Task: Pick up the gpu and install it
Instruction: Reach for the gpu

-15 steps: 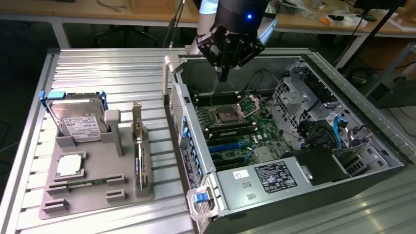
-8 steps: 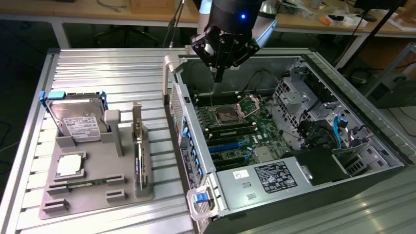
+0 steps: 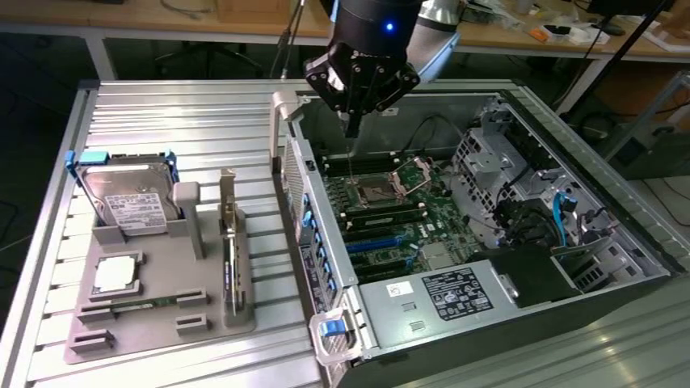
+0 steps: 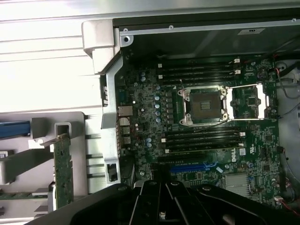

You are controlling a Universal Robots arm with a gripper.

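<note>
Gripper (image 3: 350,129) fingers clenched, empty, over the motherboard (image 3: 390,212). gpu (image 3: 229,252) stands in tray (image 3: 161,327) at its 7 o'clock; case wall (image 3: 313,234) between, hard drive (image 3: 132,202) beside.

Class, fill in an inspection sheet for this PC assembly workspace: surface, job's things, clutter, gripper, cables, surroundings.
Surface: ribbed metal table carrying a grey parts holder and an open computer case.
Job's things: gpu stands on edge in the holder, not gripped; motherboard lies exposed in the case.
Clutter: hard drive, silver square chip and memory stick, all in the holder.
Gripper: gripper shut, holding nothing, above the motherboard, apart from the gpu.
Cables: blue cables inside the case.
Surroundings: workbench behind the table.
</note>
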